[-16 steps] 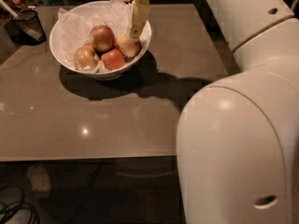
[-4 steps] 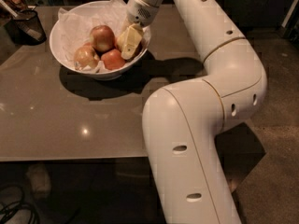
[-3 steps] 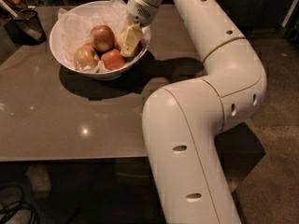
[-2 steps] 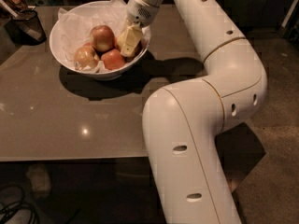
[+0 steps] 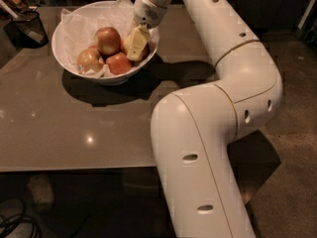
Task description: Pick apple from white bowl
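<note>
The white bowl (image 5: 67, 46), lined with crumpled white paper, stands at the back left of the grey table (image 5: 74, 128). In it I see a red-topped apple (image 5: 108, 39), an all-red apple (image 5: 119, 63) and a paler apple (image 5: 89, 60) at the left. My gripper (image 5: 134, 42) reaches down into the bowl's right side. It sits on the fourth apple (image 5: 144, 53), the one at the right, and covers most of it. Only that apple's left side and right edge show. My arm comes in from the lower right and arches over the table.
A small dark mesh cup (image 5: 27, 28) stands at the table's back left corner, close to the bowl. The table's near edge runs along the lower part of the view. Bare floor lies to the right, and cables (image 5: 17, 222) lie on the floor at the lower left.
Since the oldest frame my gripper has come lower into the bowl, onto the right-hand apple. Over the last second nothing has visibly moved.
</note>
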Controlling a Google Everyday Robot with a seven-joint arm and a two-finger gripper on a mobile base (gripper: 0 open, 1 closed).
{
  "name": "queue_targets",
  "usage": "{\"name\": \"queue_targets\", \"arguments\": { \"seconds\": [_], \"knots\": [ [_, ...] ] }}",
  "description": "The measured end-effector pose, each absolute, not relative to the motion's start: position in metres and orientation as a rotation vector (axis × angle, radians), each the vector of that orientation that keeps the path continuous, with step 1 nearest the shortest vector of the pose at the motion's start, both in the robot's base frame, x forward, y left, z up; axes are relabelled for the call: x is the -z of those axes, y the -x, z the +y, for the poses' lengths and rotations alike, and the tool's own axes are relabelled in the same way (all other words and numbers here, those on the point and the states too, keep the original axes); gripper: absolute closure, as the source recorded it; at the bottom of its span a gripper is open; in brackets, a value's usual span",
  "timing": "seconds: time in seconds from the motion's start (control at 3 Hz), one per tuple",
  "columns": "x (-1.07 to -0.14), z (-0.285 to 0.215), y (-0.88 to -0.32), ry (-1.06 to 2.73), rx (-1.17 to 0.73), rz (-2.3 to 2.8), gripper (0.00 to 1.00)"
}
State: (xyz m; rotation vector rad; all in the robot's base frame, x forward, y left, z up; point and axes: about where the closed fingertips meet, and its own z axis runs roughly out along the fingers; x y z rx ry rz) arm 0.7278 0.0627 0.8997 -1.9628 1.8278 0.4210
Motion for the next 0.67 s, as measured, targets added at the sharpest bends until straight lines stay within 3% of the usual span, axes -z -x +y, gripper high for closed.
{"name": "queue_targets", "arguments": {
  "seconds": [0.67],
  "knots": [
    [-0.927, 0.065, -0.728, 1.929, -0.350, 1.820, 1.00]
  ]
}}
